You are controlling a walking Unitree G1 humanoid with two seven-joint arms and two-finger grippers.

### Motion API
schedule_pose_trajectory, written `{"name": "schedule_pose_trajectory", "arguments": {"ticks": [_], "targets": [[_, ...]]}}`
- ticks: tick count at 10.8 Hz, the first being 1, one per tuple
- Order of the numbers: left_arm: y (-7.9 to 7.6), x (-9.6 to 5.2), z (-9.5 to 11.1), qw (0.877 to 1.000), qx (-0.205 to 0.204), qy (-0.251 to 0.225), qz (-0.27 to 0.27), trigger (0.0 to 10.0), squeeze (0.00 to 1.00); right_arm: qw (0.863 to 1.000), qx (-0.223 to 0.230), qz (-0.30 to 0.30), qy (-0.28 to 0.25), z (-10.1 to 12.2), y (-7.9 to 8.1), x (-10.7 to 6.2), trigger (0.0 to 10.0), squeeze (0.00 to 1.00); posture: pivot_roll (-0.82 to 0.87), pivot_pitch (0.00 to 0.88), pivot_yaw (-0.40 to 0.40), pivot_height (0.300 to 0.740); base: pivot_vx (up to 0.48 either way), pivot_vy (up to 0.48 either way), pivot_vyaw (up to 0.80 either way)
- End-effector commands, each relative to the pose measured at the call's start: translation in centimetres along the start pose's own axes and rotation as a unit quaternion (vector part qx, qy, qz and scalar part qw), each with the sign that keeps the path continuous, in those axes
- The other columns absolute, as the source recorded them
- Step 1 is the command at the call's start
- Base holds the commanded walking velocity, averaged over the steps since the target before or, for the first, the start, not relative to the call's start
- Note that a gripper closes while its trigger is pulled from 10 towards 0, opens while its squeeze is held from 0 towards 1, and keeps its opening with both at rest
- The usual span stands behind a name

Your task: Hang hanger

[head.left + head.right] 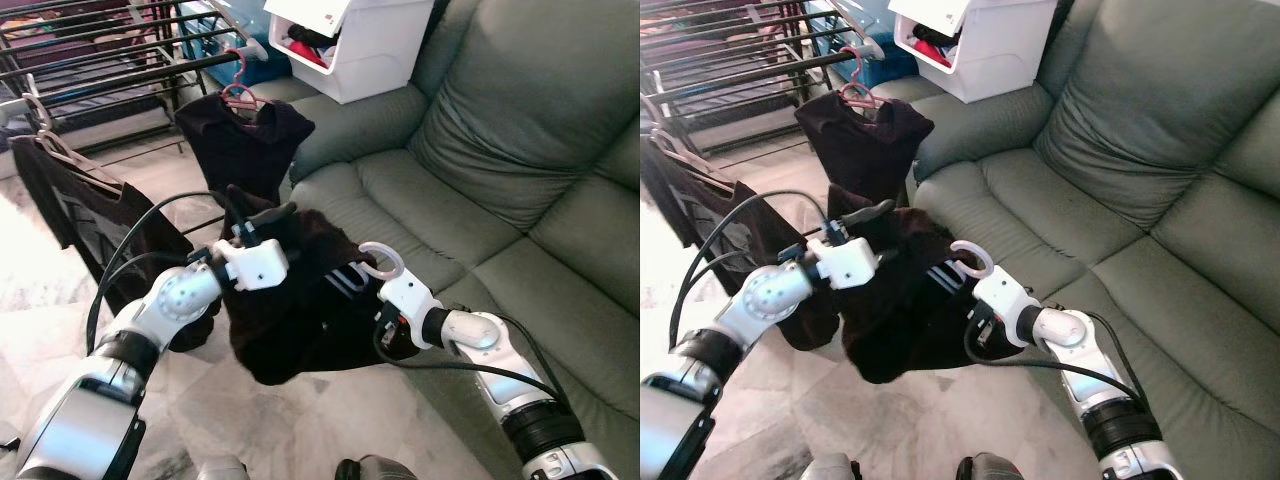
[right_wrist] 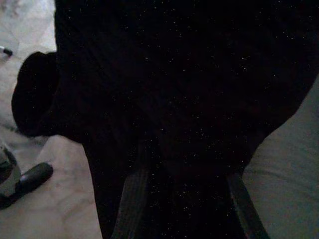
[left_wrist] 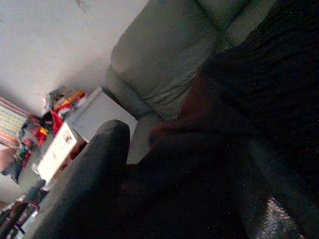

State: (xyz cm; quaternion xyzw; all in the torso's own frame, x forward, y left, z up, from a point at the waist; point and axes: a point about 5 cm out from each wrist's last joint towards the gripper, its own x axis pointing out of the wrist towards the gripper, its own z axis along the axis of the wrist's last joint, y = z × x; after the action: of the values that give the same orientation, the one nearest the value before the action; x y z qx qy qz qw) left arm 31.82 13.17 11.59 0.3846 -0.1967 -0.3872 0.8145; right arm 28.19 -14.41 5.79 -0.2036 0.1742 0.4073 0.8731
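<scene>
A black garment (image 1: 290,320) on a hanger hangs between my two arms, in front of the sofa. The hanger's white hook (image 1: 383,262) stands up just above my right wrist. My left gripper (image 1: 278,214) is open at the garment's upper left edge, and dark cloth lies against its finger (image 3: 99,169) in the left wrist view. My right gripper (image 2: 184,199) is at the cloth below the hook, with black fabric showing between its fingers (image 2: 130,199). The black drying rack (image 1: 110,70) stands to the upper left, beyond my left gripper.
A black shirt on a pink hanger (image 1: 240,92) hangs on the rack's bar, and another dark shirt on a pale hanger (image 1: 70,160) hangs further left. A grey-green sofa (image 1: 500,150) lies to the right, with a white storage bin (image 1: 350,45) on its far end. Marble floor lies below.
</scene>
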Motion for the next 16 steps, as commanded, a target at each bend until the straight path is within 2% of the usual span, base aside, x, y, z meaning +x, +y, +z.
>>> {"name": "schedule_pose_trajectory", "arguments": {"ticks": [1,3,4,5,6,7,8,9,10,11,12,13,14,15,16], "targets": [[0.3,0.2,1.0,0.999,0.01,-0.036,0.0,10.0,1.0,0.999,0.016,-0.017,0.022,-0.8,-0.1,0.0,0.0,0.0,-0.1,0.0,-0.008,0.74,0.0,0.0,0.0],[-0.3,-0.5,1.0,0.999,0.004,-0.04,-0.009,10.0,1.0,0.996,0.06,-0.064,0.024,-1.0,-0.6,0.2,0.0,0.0,-0.1,0.0,-0.008,0.74,0.0,0.0,0.0],[0.2,-0.7,0.8,0.999,-0.003,-0.03,0.023,10.0,1.0,0.992,0.076,-0.098,0.023,-1.1,-1.0,0.1,0.0,0.0,-0.1,0.0,-0.01,0.74,0.0,0.0,0.0],[0.4,-1.1,-0.1,0.994,-0.068,0.008,0.083,10.0,1.0,0.987,0.089,-0.135,0.015,-1.0,-1.4,0.0,0.0,0.0,-0.1,0.0,-0.01,0.74,0.0,0.0,0.0],[-0.1,-1.9,-1.5,0.977,-0.147,0.06,0.142,10.0,1.0,0.983,0.097,-0.158,0.005,-0.9,-1.4,-0.1,0.6,0.0,-0.1,0.0,-0.007,0.74,0.0,0.0,0.0],[-0.5,-2.9,-3.3,0.94,-0.226,0.132,0.217,10.0,1.0,0.98,0.108,-0.169,-0.017,-0.6,-1.1,-0.3,0.7,0.0,-0.1,0.0,-0.006,0.74,0.0,0.0,0.0],[-1.1,-4.2,-4.2,0.914,-0.267,0.165,0.257,10.0,0.27,0.976,0.105,-0.188,-0.035,-0.4,-0.8,-0.8,7.2,0.0,-0.1,0.0,-0.009,0.74,0.0,0.0,0.0],[-1.3,-5.3,-4.7,0.89,-0.289,0.185,0.299,10.0,0.0,0.972,0.112,-0.199,-0.058,0.0,-0.6,-1.0,10.0,0.0,-0.1,0.0,-0.009,0.74,0.0,0.0,0.0],[-1.6,-6.6,-5.1,0.869,-0.303,0.21,0.329,10.0,0.0,0.968,0.124,-0.201,-0.083,0.6,0.2,-1.2,10.0,0.0,-0.1,0.0,-0.014,0.74,0.0,0.0,0.0],[-1.9,-7.5,-5.1,0.856,-0.323,0.22,0.338,10.0,0.0,0.964,0.127,-0.21,-0.102,1.3,0.8,-1.2,10.0,0.0,-0.1,0.0,-0.02,0.74,0.0,0.0,0.0],[-2.1,-7.8,-4.9,0.858,-0.322,0.22,0.335,10.0,0.0,0.956,0.108,-0.252,-0.099,1.5,0.6,-1.4,10.0,0.0,-0.09,0.0,-0.022,0.74,0.0,0.0,0.0],[-2.1,-8.3,-4.7,0.857,-0.324,0.219,0.335,10.0,0.0,0.934,0.101,-0.331,-0.09,1.2,-0.3,-2.0,10.0,0.0,-0.09,0.0,-0.024,0.74,0.0,0.0,0.0],[-2.3,-9.2,-4.4,0.858,-0.322,0.224,0.332,10.0,0.0,0.926,0.091,-0.35,-0.11,1.3,-0.5,-3.2,10.0,0.0,-0.09,0.0,-0.024,0.74,0.0,0.0,0.0],[-2.7,-10.1,-3.9,0.859,-0.324,0.23,0.324,10.0,0.0,0.906,0.149,-0.382,-0.107,0.6,-0.5,-4.6,10.0,0.0,-0.09,0.0,-0.022,0.74,0.0,0.0,0.0],[-3.3,-11.1,-3.5,0.858,-0.331,0.237,0.313,10.0,0.0,0.891,0.15,-0.414,-0.114,0.0,-0.5,-6.4,10.0,0.0,-0.09,0.0,-0.019,0.74,0.0,0.0,0.0]]}}
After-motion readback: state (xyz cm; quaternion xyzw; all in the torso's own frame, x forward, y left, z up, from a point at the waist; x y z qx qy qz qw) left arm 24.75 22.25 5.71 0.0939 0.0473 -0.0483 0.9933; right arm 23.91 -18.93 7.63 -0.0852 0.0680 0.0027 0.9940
